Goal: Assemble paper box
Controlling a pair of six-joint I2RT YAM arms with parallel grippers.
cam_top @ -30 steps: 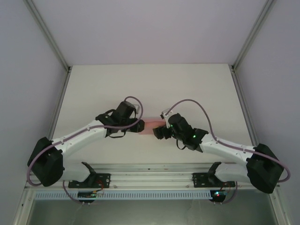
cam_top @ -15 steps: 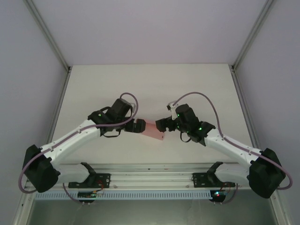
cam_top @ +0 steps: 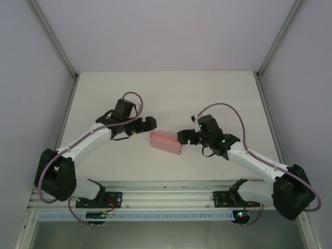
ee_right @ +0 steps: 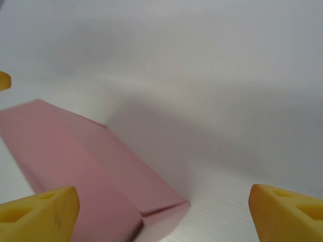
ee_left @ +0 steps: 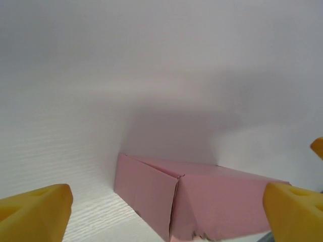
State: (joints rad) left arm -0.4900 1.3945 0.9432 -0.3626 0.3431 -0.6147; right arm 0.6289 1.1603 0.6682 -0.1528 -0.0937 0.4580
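The paper box is a small, closed salmon-pink block with raised sides, lying on the white table between the two arms. It touches neither gripper. My left gripper hovers just up and left of it, open, with nothing held. In the left wrist view the paper box lies ahead of the left gripper, with the yellow fingertips set wide. My right gripper stands open at the box's right end. The right wrist view has the paper box low on the left, ahead of the right gripper.
Grey enclosure walls and aluminium posts border the table on the left, right and back. A metal rail with the arm mounts runs along the near edge.
The left gripper has opened and let go of the box, then pulled back up-left. The right gripper has drawn back to the right. The box now lies free on the table.
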